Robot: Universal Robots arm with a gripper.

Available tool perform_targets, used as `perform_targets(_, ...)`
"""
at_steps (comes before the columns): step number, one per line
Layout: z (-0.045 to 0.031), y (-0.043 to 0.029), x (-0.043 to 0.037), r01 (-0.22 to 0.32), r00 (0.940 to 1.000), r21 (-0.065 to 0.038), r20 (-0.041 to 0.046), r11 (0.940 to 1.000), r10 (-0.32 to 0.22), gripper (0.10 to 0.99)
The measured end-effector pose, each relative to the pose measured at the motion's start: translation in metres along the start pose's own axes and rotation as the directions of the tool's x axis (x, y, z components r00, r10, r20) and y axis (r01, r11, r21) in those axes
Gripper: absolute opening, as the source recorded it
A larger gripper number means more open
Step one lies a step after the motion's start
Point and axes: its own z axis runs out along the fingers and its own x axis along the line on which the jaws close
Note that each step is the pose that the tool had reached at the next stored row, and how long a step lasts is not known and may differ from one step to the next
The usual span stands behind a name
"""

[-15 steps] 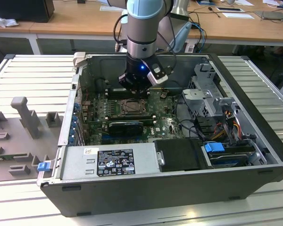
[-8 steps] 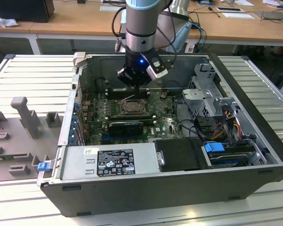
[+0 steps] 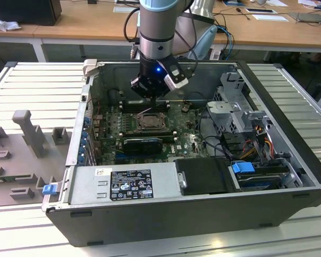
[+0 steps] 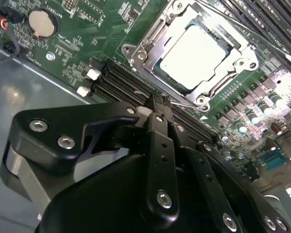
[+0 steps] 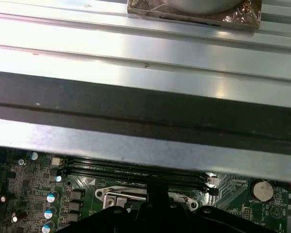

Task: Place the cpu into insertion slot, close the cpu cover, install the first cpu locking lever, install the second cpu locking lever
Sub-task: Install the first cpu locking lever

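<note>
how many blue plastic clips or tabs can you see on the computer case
2: one blue clip at the case's front corner on the exterior view's left, one blue tab on the drive bay at right. Others may be hidden.

Ribbed grey metal worktop [image 3: 32, 85], wooden desks [image 3: 85, 24] behind with papers [image 3: 267, 16], perhaps a dark monitor base [image 3: 27, 10], even indoor light

The cpu [image 4: 196, 51] has a pale, smooth, matt metal top, framed by the shiny metal cpu cover [image 4: 150, 53], beside the matt black plastic-looking gripper [image 4: 160, 104].
</note>
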Motion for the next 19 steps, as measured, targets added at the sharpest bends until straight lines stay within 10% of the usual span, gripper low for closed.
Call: perform_targets(19, 0.0168, 0.0016, -0.0075, 0.004, 1.0, -0.007, 0.0048, 1.0, -0.004, 0.106)
